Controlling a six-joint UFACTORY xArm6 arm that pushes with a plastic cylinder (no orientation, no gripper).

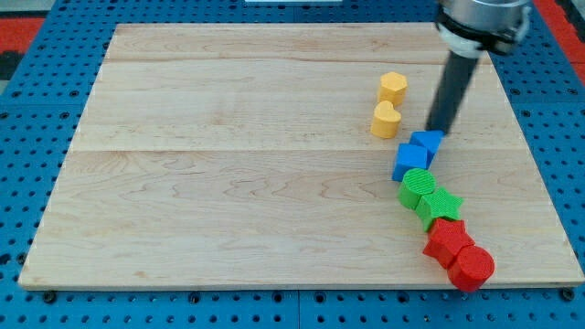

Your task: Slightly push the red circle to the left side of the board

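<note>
While no jaws are fitted, my tip (440,129) is seen just above the upper blue block (427,143), well apart from the red circle (472,269), which is placed far below it at the bench's (228,183) lower right edge, touching the red star (447,240).

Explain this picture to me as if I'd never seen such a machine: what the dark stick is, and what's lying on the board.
The dark stick is a rod on a robot arm; it has no hand and holds nothing, it only pushes. My tip sits just above the upper blue block, at the view's right. There is a single camera view, looking down on a wooden board. A chain of blocks runs downward: two yellow, two blue, with the lower blue block, then two green, a red block, then the red circle, nearest the bottom.
</note>
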